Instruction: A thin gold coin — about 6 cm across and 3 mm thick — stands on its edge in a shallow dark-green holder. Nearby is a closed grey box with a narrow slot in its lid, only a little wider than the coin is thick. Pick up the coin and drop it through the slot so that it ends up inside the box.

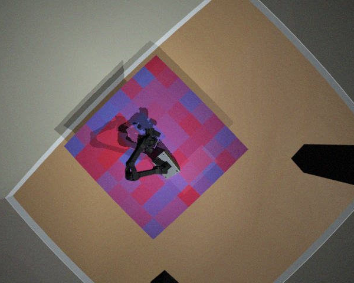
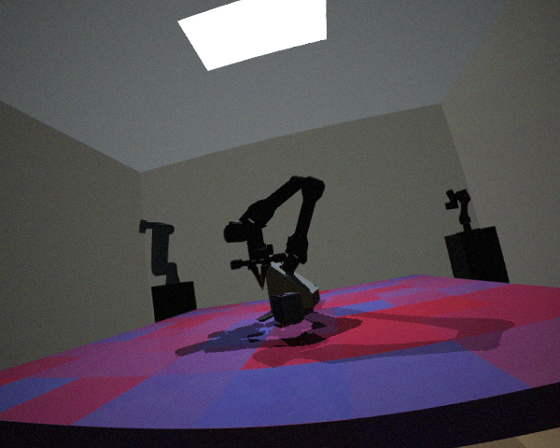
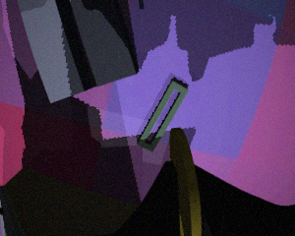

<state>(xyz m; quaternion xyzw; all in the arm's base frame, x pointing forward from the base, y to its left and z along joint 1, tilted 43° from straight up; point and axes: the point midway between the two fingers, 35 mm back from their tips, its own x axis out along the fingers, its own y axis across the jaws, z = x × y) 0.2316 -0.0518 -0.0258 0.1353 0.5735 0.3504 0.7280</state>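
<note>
Roughly half of the job looks done, judging by how things lie on the patchwork mat (image 1: 161, 194) (image 2: 289, 395) (image 3: 265, 128), the broadest thing underneath it all. Above it the black arm (image 1: 135, 153) (image 2: 275, 195) reaches out from the right in the exterior view and bends down on the left, its wrist well up off the surface. The grey box (image 2: 287, 308) (image 3: 41, 54) sits to the near right of the hanging fingers in that view, and at the far left in the wrist view; in the top view I cannot pick it out for certain. The gripper (image 1: 154, 141) (image 2: 261, 285) (image 3: 175, 168) is clamped on the coin, pinching it by its faces. As for the dark-green holder (image 2: 266, 316) (image 3: 149, 133), it lies on the mat with its recess bare, so the pick-up and the lift are finished. The gold coin (image 1: 156, 142) (image 2: 261, 278) (image 3: 186, 192) hangs on edge between the fingertips, clear of the holder and not over the lid. What remains, as I judge it, is to carry it across, turn it in line with the narrow slot (image 3: 79, 49), lower it and let go; a small error in angle could leave it resting on the lid.
</note>
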